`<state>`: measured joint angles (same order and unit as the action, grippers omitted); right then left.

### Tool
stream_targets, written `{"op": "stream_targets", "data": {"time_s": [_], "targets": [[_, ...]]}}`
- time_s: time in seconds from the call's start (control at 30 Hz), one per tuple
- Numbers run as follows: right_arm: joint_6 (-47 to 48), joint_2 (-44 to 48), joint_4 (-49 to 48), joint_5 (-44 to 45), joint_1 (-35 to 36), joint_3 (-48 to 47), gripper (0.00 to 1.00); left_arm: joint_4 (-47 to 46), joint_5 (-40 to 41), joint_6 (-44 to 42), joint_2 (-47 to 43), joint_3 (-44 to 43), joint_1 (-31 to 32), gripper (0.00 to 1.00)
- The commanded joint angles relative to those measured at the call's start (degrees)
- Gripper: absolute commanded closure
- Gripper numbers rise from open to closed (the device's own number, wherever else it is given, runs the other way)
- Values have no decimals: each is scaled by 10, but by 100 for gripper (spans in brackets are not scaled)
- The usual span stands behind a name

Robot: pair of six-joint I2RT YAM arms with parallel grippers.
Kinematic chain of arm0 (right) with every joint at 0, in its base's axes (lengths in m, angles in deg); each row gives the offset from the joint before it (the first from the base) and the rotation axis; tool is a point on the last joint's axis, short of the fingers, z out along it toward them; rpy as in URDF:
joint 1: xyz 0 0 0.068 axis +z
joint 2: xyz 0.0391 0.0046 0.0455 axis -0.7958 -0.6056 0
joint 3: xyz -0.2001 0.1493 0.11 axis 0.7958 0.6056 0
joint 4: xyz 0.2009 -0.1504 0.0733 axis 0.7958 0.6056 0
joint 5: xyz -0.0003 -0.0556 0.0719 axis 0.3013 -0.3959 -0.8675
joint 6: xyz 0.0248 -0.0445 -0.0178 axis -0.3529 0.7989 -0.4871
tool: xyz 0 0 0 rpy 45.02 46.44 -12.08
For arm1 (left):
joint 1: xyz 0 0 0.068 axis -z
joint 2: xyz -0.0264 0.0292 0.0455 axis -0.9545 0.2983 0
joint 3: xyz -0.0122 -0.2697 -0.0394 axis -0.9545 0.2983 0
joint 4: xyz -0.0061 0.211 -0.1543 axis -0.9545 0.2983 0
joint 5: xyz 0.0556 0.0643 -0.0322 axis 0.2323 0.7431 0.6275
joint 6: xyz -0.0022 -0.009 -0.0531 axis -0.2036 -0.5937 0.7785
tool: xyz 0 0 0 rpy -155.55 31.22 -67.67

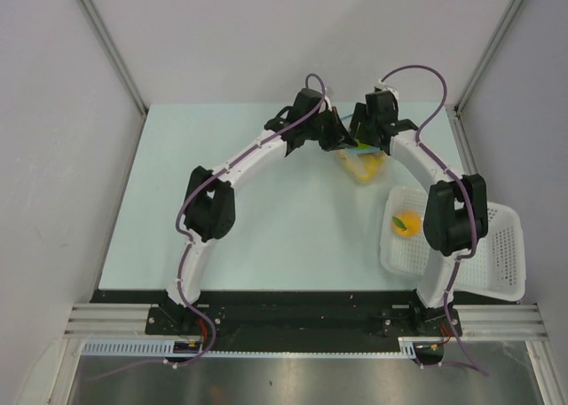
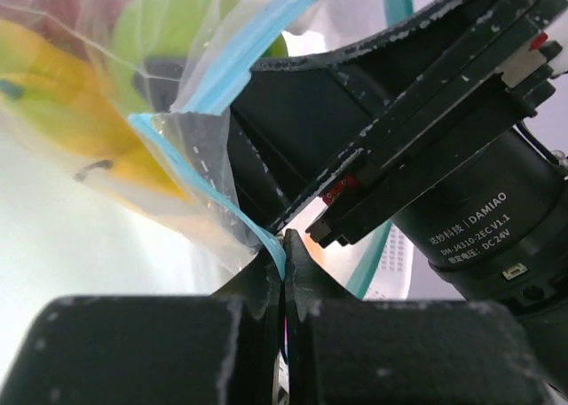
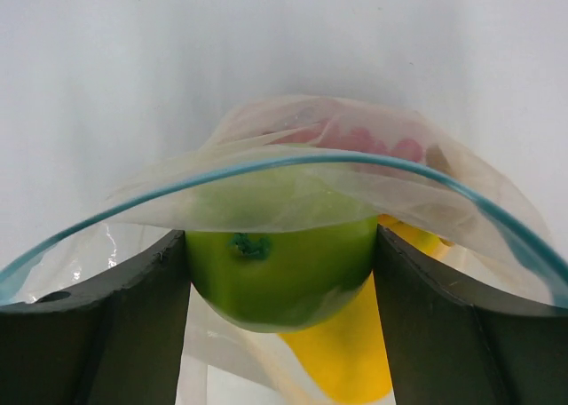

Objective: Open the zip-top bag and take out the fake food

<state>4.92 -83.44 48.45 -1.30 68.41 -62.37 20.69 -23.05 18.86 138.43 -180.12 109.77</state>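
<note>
The clear zip-top bag (image 1: 362, 167) lies at the table's far middle, its blue-teal strip (image 3: 293, 162) arched open. My left gripper (image 2: 284, 245) is shut on the bag's zip edge (image 2: 202, 185). My right gripper (image 3: 280, 276) reaches into the mouth and is shut on the green apple (image 3: 280, 267), a finger (image 3: 151, 307) pressed on each side. A yellow fruit (image 3: 342, 356) lies under the apple and red berries (image 3: 373, 144) sit deeper in the bag. An orange with a green leaf (image 1: 406, 223) lies in the white basket (image 1: 501, 245).
The white perforated basket stands at the right, partly under my right arm (image 1: 453, 214). Grey walls close in the table on three sides. The right arm's motor housing (image 2: 479, 210) shows at the right of the left wrist view.
</note>
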Motion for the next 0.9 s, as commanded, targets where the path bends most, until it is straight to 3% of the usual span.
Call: {"op": "stream_targets", "data": {"time_s": [0.0, 0.3, 0.63, 0.87], "targets": [[-3, 86, 62, 13, 12, -18, 65, 1, 11, -20, -20, -16, -3, 100], [5, 147, 96, -39, 20, -23, 73, -16, 14, -8, -30, 6, -2, 100], [-21, 153, 105, -120, -4, -61, 74, -42, 7, 5, -42, 35, -13, 100], [-21, 122, 146, -162, -12, -126, 76, 20, 8, -6, -2, -52, -46, 100]]}}
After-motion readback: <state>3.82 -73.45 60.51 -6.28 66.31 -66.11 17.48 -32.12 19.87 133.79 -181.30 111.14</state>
